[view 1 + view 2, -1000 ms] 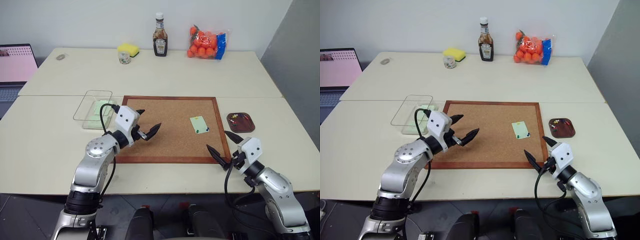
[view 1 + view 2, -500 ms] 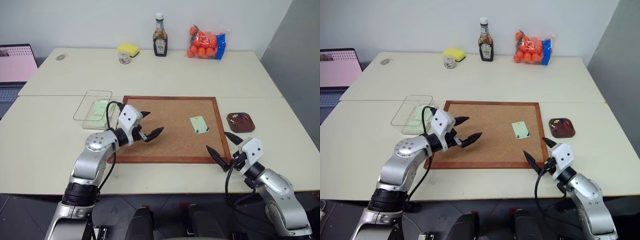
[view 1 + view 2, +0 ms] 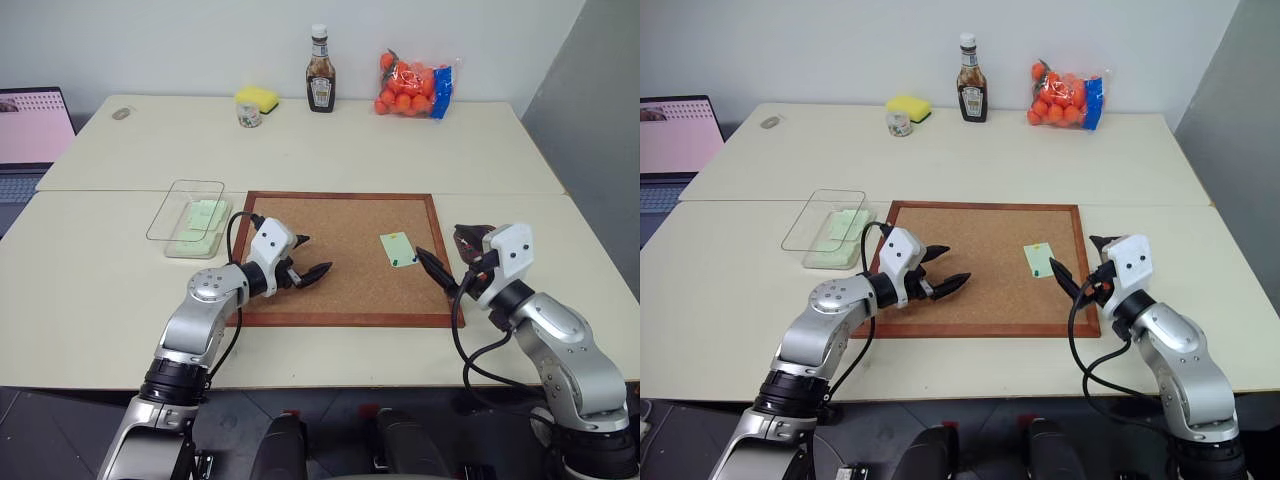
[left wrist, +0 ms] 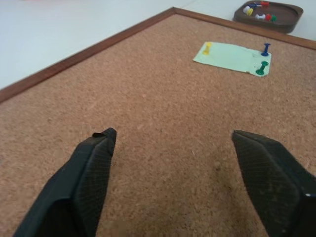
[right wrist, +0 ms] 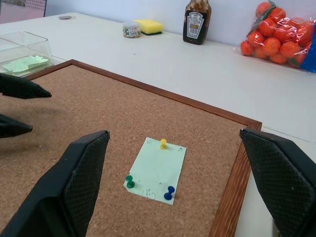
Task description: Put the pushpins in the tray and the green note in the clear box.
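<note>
At the far left the clear box [image 3: 188, 216] sits on the table beside the corkboard [image 3: 340, 290], with pale green slips already lying inside it. The left gripper [image 3: 309, 257] hovers low over the left part of the cork, fingers spread apart, nothing between them. Further right, the green note [image 5: 157, 169] lies on the board, pinned by three pushpins [image 5: 130, 181], yellow, green and blue. The right gripper [image 3: 452, 256] hangs just beside the note with its fingers wide apart and empty. Beyond the board's right edge, the tray [image 4: 269, 13] holds several pins.
</note>
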{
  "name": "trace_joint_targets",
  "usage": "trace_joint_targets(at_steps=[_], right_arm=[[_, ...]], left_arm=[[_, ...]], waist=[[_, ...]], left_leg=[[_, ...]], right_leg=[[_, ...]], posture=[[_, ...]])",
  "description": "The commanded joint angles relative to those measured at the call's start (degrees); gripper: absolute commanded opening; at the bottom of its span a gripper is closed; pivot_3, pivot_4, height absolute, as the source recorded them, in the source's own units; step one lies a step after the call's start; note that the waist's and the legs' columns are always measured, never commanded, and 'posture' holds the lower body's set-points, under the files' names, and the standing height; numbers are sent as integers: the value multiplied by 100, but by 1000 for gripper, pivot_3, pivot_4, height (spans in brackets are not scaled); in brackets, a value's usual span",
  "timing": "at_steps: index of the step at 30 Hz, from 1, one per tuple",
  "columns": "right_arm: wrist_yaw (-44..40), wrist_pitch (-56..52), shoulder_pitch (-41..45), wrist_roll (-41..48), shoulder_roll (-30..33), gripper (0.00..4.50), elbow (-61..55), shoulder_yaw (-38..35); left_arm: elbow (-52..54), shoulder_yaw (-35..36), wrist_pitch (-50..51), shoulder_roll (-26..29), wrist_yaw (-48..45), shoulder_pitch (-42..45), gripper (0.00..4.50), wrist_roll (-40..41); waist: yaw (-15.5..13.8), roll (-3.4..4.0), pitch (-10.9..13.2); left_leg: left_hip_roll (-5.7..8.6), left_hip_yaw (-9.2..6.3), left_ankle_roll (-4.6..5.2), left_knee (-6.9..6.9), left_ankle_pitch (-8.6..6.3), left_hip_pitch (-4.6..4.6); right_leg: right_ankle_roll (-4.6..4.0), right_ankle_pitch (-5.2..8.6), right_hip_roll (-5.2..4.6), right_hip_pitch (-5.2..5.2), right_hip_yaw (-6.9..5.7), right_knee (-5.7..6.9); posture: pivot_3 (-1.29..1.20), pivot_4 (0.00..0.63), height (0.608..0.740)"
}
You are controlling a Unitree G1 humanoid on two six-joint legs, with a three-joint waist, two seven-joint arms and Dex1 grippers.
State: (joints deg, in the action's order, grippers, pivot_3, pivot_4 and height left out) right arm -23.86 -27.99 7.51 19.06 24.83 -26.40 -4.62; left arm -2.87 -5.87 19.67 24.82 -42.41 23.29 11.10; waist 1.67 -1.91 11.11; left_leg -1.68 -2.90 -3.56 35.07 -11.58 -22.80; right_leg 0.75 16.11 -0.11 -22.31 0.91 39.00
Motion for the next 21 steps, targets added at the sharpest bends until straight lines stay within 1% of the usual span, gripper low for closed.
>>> trace_joint_targets(at_steps=[1,5,8,11,13,15,17,21], right_arm=[[-8,-112,406,-84,23,4500,151,161],[69,-142,847,-262,-93,4500,574,416],[-21,-106,1178,-291,-246,4500,911,606],[62,-232,1452,-318,-382,4500,1257,660],[147,-273,1643,-353,-493,4500,1525,665],[219,-331,1852,-406,-593,4500,1876,691],[301,-231,2006,-668,-625,4500,2226,834],[297,-260,2256,-723,-781,4500,2755,827]], left_arm=[[24,-72,-217,45,-66,80,2990,-120],[-107,-90,-299,17,-19,88,2039,-208],[-191,-87,-283,2,31,97,1368,-263],[-231,-102,-224,1,11,74,738,-270],[-278,-115,-186,18,-18,37,454,-271],[-359,-122,-237,30,-22,9,23,-301],[-399,-149,-255,41,17,-3,23,-365],[-389,-168,-204,35,48,-19,23,-413]], waist=[[3,0,0],[5,0,0],[6,0,0],[1,0,0],[0,0,0],[5,0,0],[4,0,0],[2,1,0]], left_leg=[[0,1,0,0,0,1],[-1,-1,0,0,0,0],[0,1,0,0,0,0],[-1,-1,0,0,0,-2],[-1,-1,0,0,0,-4],[1,0,0,0,0,-3],[0,-1,1,0,0,-3],[0,1,1,-1,0,-3]], right_leg=[[0,0,0,0,0,0],[0,0,1,-1,-1,0],[0,0,1,-1,1,0],[0,0,1,-2,-2,0],[0,0,1,-2,-1,0],[0,-1,-1,-2,-1,0],[0,-1,-1,-4,-2,1],[-4,-3,0,-4,0,1]], posture=[[0,150,740],[0,150,740],[0,150,740],[0,150,740],[0,150,740],[0,150,740],[0,150,740],[0,150,740]])
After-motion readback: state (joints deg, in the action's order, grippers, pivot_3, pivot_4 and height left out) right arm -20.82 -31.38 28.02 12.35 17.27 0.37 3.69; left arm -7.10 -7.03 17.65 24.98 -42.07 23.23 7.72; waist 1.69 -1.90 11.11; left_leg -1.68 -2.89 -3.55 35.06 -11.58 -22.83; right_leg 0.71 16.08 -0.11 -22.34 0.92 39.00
